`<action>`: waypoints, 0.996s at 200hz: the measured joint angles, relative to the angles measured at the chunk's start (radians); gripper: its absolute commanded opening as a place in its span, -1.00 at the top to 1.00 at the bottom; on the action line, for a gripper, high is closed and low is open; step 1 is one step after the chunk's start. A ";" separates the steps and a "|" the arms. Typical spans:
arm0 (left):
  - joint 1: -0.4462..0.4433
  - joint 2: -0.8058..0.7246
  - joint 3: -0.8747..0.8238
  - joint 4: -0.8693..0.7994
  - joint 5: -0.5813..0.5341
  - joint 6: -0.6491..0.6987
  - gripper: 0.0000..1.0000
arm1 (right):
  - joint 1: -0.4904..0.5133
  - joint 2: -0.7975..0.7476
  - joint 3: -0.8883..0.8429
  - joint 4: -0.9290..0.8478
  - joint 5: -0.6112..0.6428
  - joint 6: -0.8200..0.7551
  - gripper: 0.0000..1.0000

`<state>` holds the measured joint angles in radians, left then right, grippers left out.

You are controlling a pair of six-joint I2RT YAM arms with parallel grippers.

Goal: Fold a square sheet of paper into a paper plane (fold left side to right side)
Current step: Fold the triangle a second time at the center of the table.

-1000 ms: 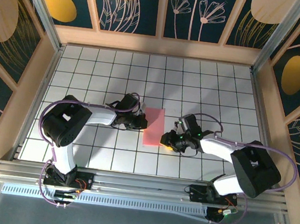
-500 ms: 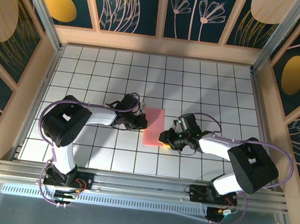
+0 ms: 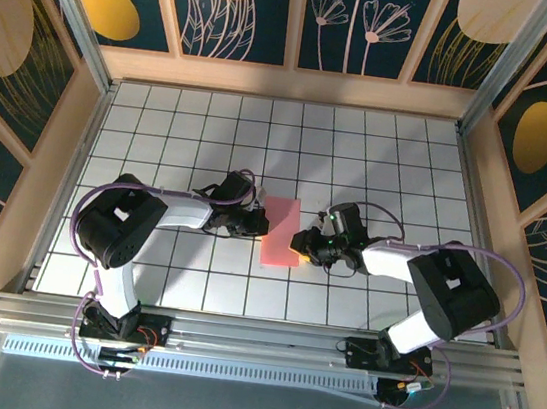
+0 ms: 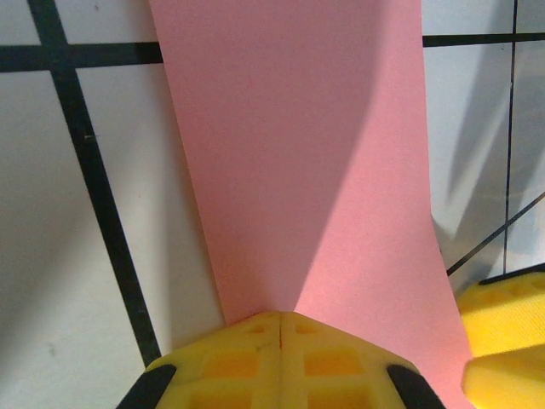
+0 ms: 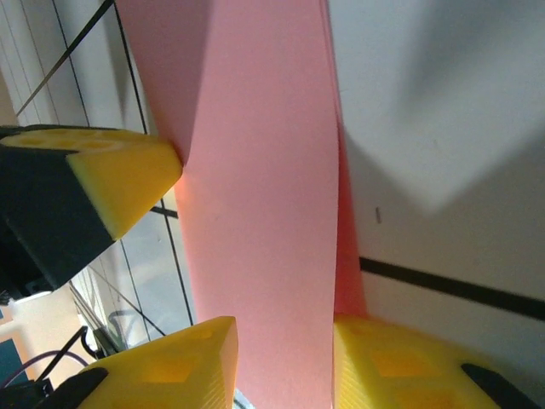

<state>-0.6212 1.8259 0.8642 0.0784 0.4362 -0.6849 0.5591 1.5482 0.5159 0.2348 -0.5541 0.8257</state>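
Step in hand (judgement): the left-to-right fold looks made, and the work now is on setting it flat.

The square sheet of paper [image 3: 282,230] lies near the middle of the tiled table [image 3: 379,168], between the two arms. It reads as a narrow upright rectangle, its long axis running near to far with a slight tilt.

Left gripper [image 3: 257,225]: at the sheet's left long edge. In the left wrist view its yellow fingertips [image 4: 247,341] are pressed together with no gap. The paper's edge runs right up to them. Probably bearing down on the edge rather than pinching it, but the contact itself is hidden under the tips.

Right gripper [image 3: 301,241]: at the right long edge, towards the near end. In the right wrist view the jaws stand partly spread, and the pink strip runs down through the gap between them. Nothing is nipped.

Paper condition: salmon pink, plain, unmarked. The upper face is smooth, with no stray wrinkles. In the right wrist view a darker sliver shows along one edge beside the lighter top layer, so the two layers appear to sit slightly apart or offset.

Next move (judgement): hold the left edge down, bring the free edges flush, then press along the fold. Risk is the thin sheet sliding on the smooth tiles.
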 measured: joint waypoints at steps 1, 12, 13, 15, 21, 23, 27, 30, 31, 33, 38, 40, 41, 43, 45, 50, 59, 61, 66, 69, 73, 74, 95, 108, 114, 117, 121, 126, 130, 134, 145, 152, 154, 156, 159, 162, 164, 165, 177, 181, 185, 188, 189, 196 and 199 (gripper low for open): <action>0.000 0.000 0.000 0.000 0.000 0.000 1.00 | 0.000 0.002 0.000 0.002 -0.001 0.000 0.35; 0.000 0.000 0.000 0.000 0.000 0.000 1.00 | -0.011 0.019 0.006 0.006 -0.017 -0.002 0.36; 0.000 0.000 0.000 0.000 0.000 0.000 1.00 | -0.013 0.020 0.006 0.006 -0.019 -0.002 0.36; 0.000 0.000 0.000 0.000 0.000 0.000 1.00 | -0.015 0.021 0.007 0.008 -0.020 -0.003 0.36; 0.000 -0.001 0.000 0.000 0.000 0.000 1.00 | -0.024 0.028 0.012 0.013 -0.024 -0.006 0.38; 0.000 -0.001 0.000 0.000 0.000 0.000 1.00 | -0.026 0.030 0.014 0.014 -0.024 -0.007 0.38; 0.000 -0.002 0.000 0.000 0.000 0.000 1.00 | -0.032 0.035 0.017 0.018 -0.025 -0.008 0.39; 0.000 -0.002 0.000 -0.001 0.000 0.000 1.00 | -0.037 0.039 0.020 0.022 -0.025 -0.009 0.40; 0.000 -0.002 0.000 -0.001 0.000 0.000 1.00 | -0.039 0.041 0.021 0.023 -0.026 -0.010 0.40; 0.000 -0.002 0.000 -0.001 0.000 0.000 1.00 | -0.043 0.043 0.023 0.025 -0.026 -0.010 0.40; 0.000 -0.002 0.000 -0.001 0.000 0.001 1.00 | -0.050 0.050 0.028 0.029 -0.028 -0.014 0.41; 0.000 -0.002 0.000 -0.001 0.000 0.001 1.00 | -0.053 0.053 0.029 0.032 -0.027 -0.015 0.41; 0.000 -0.002 0.000 -0.001 0.000 0.001 1.00 | -0.055 0.053 0.030 0.032 -0.028 -0.015 0.41; 0.000 -0.002 0.000 -0.001 0.000 0.001 1.00 | -0.057 0.056 0.032 0.033 -0.028 -0.016 0.41; 0.000 -0.002 0.000 -0.001 0.000 0.001 1.00 | -0.060 0.059 0.034 0.033 -0.030 -0.016 0.41; 0.000 -0.002 0.000 -0.001 0.000 0.003 1.00 | -0.066 0.064 0.039 0.036 -0.031 -0.019 0.42; 0.000 -0.002 -0.001 -0.001 0.000 0.003 1.00 | -0.074 0.074 0.047 0.042 -0.035 -0.027 0.43; 0.000 -0.002 -0.001 -0.001 0.000 0.003 1.00 | -0.075 0.075 0.048 0.042 -0.035 -0.027 0.43; 0.000 -0.003 -0.001 -0.001 0.000 0.003 1.00 | -0.077 0.081 0.053 0.047 -0.039 -0.033 0.43; 0.000 -0.003 -0.001 -0.001 0.000 0.003 1.00 | -0.079 0.085 0.057 0.050 -0.040 -0.035 0.43; 0.000 -0.003 -0.001 -0.001 0.000 0.003 1.00 | -0.081 0.090 0.061 0.051 -0.043 -0.036 0.44; 0.000 -0.003 -0.001 -0.001 0.000 0.003 1.00 | -0.081 0.090 0.062 0.052 -0.044 -0.036 0.44; 0.000 -0.004 -0.002 -0.002 0.000 0.003 1.00 | -0.082 0.113 0.080 0.066 -0.055 -0.046 0.45; 0.000 -0.004 -0.002 -0.002 0.000 0.003 1.00 | -0.082 0.124 0.085 0.074 -0.061 -0.051 0.45; 0.000 -0.004 -0.002 -0.002 0.000 0.003 1.00 | -0.082 0.128 0.086 0.077 -0.065 -0.054 0.45; 0.000 -0.004 -0.002 -0.002 0.000 0.003 1.00 | -0.082 0.130 0.086 0.077 -0.066 -0.055 0.46; 0.000 -0.004 -0.002 -0.002 0.000 0.003 1.00 | -0.082 0.132 0.086 0.077 -0.069 -0.058 0.46; 0.000 -0.004 -0.002 -0.002 0.000 0.003 1.00 | -0.082 0.134 0.086 0.077 -0.071 -0.060 0.47; 0.000 -0.004 -0.002 -0.002 0.000 0.003 1.00 | -0.083 0.134 0.086 0.078 -0.073 -0.061 0.47; 0.000 -0.004 -0.002 -0.002 0.000 0.003 1.00 | -0.084 0.135 0.086 0.078 -0.074 -0.061 0.48; 0.000 -0.004 -0.002 -0.002 0.000 0.003 1.00 | -0.085 0.137 0.086 0.080 -0.076 -0.063 0.50; 0.000 -0.005 -0.002 -0.002 0.000 0.003 1.00 | -0.086 0.137 0.086 0.080 -0.076 -0.066 0.54; 0.000 -0.005 -0.002 -0.002 0.000 0.003 1.00 | -0.086 0.137 0.086 0.080 -0.076 -0.065 0.55; 0.000 -0.005 -0.002 -0.002 0.000 0.003 1.00 | -0.086 0.138 0.086 0.080 -0.076 -0.066 0.56; 0.000 -0.006 -0.002 -0.003 -0.001 0.003 1.00 | -0.086 0.138 0.086 0.080 -0.076 -0.069 0.58; 0.000 -0.006 -0.002 -0.004 -0.001 0.003 1.00 | -0.086 0.138 0.086 0.080 -0.076 -0.068 0.60; 0.000 -0.006 -0.002 -0.004 -0.001 0.003 1.00 | -0.087 0.138 0.086 0.081 -0.076 -0.071 0.61; 0.000 -0.006 -0.002 -0.004 -0.001 0.003 1.00 | -0.087 0.138 0.086 0.080 -0.076 -0.070 0.62; 0.000 -0.010 -0.003 -0.008 -0.004 0.004 0.91 | -0.087 0.138 0.086 0.081 -0.077 -0.073 0.74; 0.000 -0.011 -0.003 -0.011 -0.005 0.004 0.87 | -0.087 0.138 0.086 0.082 -0.076 -0.075 0.78; 0.000 -0.013 -0.003 -0.013 -0.008 0.006 0.83 | -0.087 0.138 0.086 0.082 -0.077 -0.083 0.82; 0.000 -0.015 -0.003 -0.016 -0.009 0.007 0.81 | -0.088 0.138 0.086 0.081 -0.076 -0.079 0.85; 0.000 -0.015 -0.003 -0.016 -0.010 0.007 0.80 | -0.088 0.138 0.086 0.081 -0.076 -0.080 0.85; 0.000 -0.024 -0.004 -0.024 -0.017 0.011 0.76 | -0.088 0.138 0.087 0.080 -0.076 -0.086 0.91; 0.000 -0.028 -0.004 -0.027 -0.019 0.012 0.74 | -0.088 0.138 0.087 0.080 -0.077 -0.090 0.94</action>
<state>-0.6212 1.7977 0.8600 0.0513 0.4168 -0.6731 0.4709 1.6863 0.6033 0.3149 -0.6308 0.7357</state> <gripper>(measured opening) 0.095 0.073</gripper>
